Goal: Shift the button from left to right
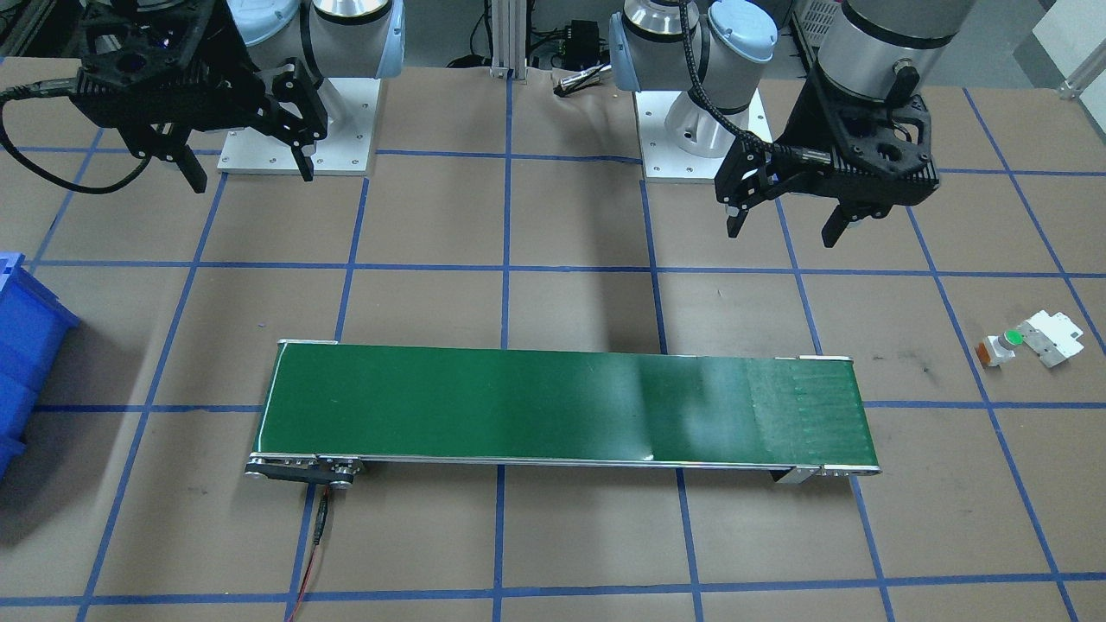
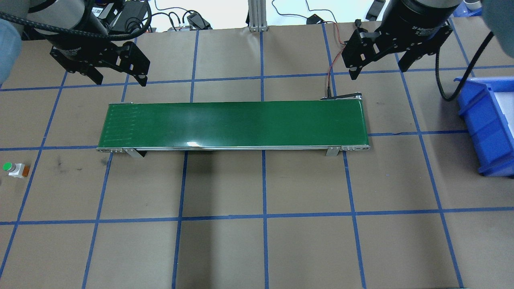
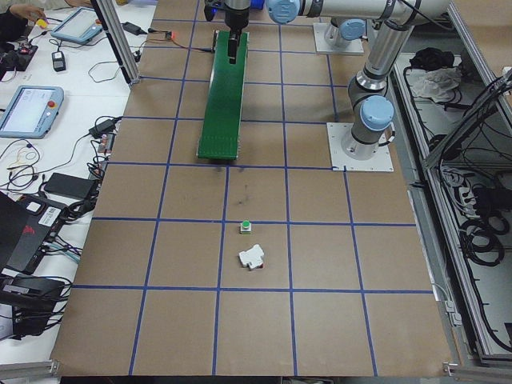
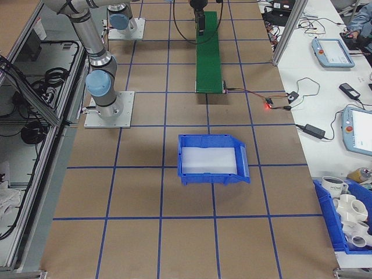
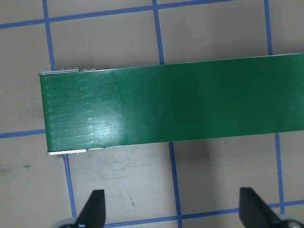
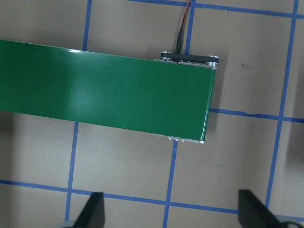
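Button (image 1: 1002, 345) lies on its side on the brown tabletop (image 1: 562, 544), far out at the robot's left end, well apart from the green conveyor belt (image 1: 562, 406) — green cap visible, orange-brown end piece pointing toward the belt in the front-facing view. Just beside it, on the outer side, a white bracket-like part (image 1: 1050, 337); whether the two touch cannot be told. In the overhead view the button (image 2: 14, 169) sits near the left edge, nearer the robot than the belt's left end. Left hand (image 1: 786, 225) hangs in the air on the robot's side of the belt's left end, fingers spread wide, nothing between them; its wrist camera shows both fingertips (image 5: 95, 209) apart over bare tabletop, the belt's left end beyond. Right hand (image 1: 246, 173) hangs likewise near the belt's right end, fingers spread, empty — its wrist view shows the belt end with a red wire (image 6: 184, 19) plugged into the motor block. Blue bin (image 2: 488, 124) sits on the tabletop past the belt's right end, its floor white
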### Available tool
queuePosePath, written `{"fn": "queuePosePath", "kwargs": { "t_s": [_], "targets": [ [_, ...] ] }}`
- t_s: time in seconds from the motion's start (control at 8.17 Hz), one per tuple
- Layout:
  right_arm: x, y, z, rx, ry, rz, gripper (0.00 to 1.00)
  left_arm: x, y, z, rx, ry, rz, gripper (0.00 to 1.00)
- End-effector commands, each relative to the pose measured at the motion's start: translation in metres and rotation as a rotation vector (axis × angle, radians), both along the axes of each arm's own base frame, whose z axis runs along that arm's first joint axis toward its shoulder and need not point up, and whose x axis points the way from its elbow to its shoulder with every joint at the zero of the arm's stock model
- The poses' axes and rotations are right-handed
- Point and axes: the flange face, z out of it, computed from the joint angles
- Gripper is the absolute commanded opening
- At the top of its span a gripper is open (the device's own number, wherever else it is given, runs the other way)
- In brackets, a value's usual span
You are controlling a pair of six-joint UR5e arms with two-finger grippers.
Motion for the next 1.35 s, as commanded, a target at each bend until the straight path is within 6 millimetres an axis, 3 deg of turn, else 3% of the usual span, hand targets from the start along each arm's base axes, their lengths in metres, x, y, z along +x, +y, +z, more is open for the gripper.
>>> {"fn": "queuePosePath", "kwargs": {
  "t_s": [0.0, 0.24, 0.37, 0.49, 0.73, 0.98, 1.22],
  "targets": [
    [-0.004, -0.003, -0.005, -0.001, 0.005, 0.044, 1.0, 0.037, -0.008, 0.006, -0.017, -0.02, 0.014, 1.0],
    [-0.004, -0.003, -0.005, -0.001, 0.004, 0.044, 1.0, 0.191, -0.014, -0.012, 0.028, -0.022, 0.165, 1.0],
    [-0.004, -0.003, -0.006, 0.002, 0.004, 0.042, 1.0, 0.25, -0.009, -0.022, 0.04, -0.02, 0.148, 1.0],
    [-0.004, -0.003, -0.006, 0.002, 0.004, 0.042, 1.0, 0.295, -0.006, -0.036, 0.064, -0.02, 0.114, 1.0],
    [-0.003, -0.003, -0.006, 0.002, -0.002, 0.041, 1.0, 0.369, -0.01, -0.076, 0.067, -0.027, 0.099, 1.0],
    [-0.003, -0.003, -0.007, 0.004, -0.005, 0.029, 1.0, 0.434, -0.014, -0.144, 0.116, 0.012, 0.06, 1.0],
    [-0.004, -0.003, -0.007, 0.007, 0.0, 0.033, 1.0, 0.454, -0.017, -0.206, 0.165, 0.052, 0.034, 1.0]
  ]
}}
